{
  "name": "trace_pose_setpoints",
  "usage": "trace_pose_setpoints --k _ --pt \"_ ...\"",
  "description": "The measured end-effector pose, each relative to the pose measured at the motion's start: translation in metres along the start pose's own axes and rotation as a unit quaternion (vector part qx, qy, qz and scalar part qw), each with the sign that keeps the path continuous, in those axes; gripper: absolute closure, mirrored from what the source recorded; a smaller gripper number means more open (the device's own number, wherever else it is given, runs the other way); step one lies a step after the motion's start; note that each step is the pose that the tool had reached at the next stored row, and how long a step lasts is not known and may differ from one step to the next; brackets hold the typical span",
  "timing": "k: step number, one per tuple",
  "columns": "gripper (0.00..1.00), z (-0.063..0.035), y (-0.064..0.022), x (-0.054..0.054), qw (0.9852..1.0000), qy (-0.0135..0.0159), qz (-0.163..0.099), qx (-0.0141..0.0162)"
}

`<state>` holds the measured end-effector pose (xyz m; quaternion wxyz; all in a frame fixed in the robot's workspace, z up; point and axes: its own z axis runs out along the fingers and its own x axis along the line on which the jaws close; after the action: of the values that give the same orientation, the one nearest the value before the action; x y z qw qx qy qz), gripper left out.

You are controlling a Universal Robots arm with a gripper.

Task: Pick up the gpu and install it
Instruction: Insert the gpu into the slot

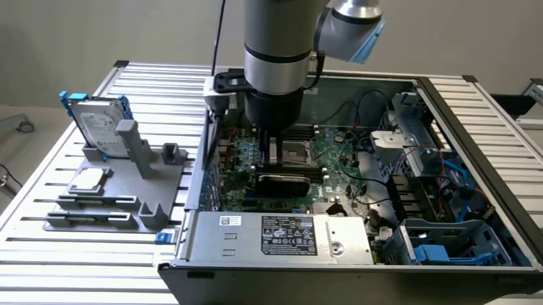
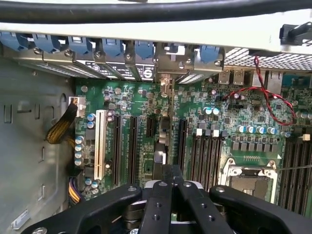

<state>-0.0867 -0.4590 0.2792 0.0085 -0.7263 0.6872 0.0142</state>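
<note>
gripper [image 2: 171, 178]: down inside the case [image 2: 34, 146], fingers pressed tight together.
gpu [image 2: 163, 124]: upright, edge-on over the motherboard [image 2: 214, 105], right under the fingertips.

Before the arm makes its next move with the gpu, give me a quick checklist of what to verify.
1. Gripper shut: ok.
2. Gripper actually pinching the gpu: cannot tell, the card's edge runs under the gripper.
3. Gpu parallel to the motherboard slots: ok.
4. Gpu fully seated: cannot tell.
5. Red and black wire apart from the gpu: ok.
6. Hard drive outside the case, out of the way: ok.
</note>
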Motion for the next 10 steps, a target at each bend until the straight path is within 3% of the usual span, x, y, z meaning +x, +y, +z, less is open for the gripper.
trace_pose_setpoints --k 5,10 --pt "0.89 0.0071 -0.0001 0.0002 1.0000 -0.0031 0.000 0.0010" --pt "0.89 0.0107 -0.0001 0.0004 1.0000 -0.0030 0.000 0.0013"
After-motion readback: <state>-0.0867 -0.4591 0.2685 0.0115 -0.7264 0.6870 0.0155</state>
